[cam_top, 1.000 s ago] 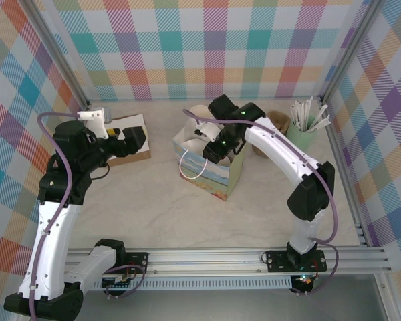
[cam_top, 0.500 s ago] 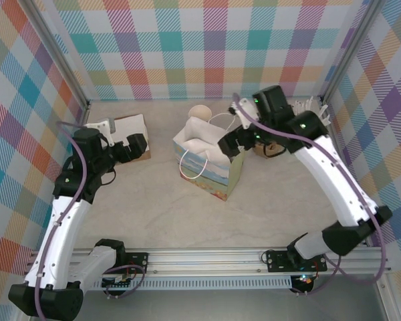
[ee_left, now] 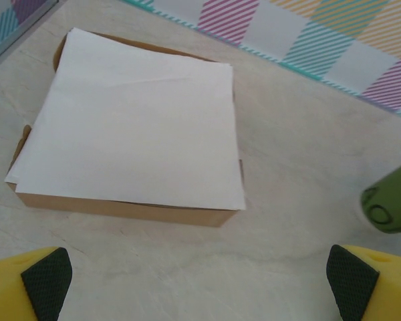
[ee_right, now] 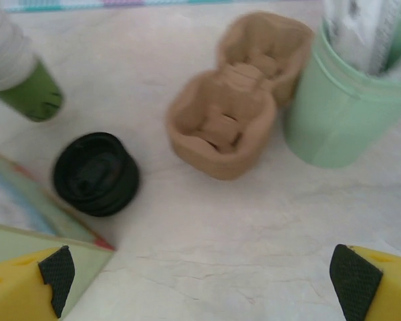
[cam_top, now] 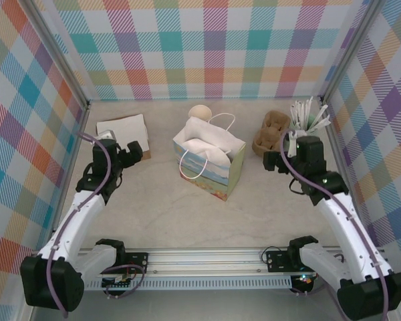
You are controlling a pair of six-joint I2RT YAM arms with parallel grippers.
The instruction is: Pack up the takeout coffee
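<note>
The left jaws stand spread wide with nothing between them, yellow fingers with black pads [ee_left: 45,284] hanging over the bare pale marbled surface [ee_left: 287,174]; just ahead lies a flat brown cardboard box topped with white paper sheets [ee_left: 130,127]; off to the right, the foot of a green paper cup stack [ee_left: 387,207] pokes in. The right jaws are spread just as wide and are empty too; by their left finger is a corner of the tall pastel printed paper bag with white cord handles [cam_top: 217,174]; just beyond that corner a short round black plastic piece [ee_right: 95,174] stands on the surface (a lid, by the look of it; whether the takeout coffee and its green cup sit under it, I cannot tell). Further out sits a brown moulded pulp cup carrier [ee_right: 230,120], and just beside it a pale mint cup of white sticks [ee_right: 334,120]. From above, the bag stands upright mid-surface between the two arms, its mouth showing white.
</note>
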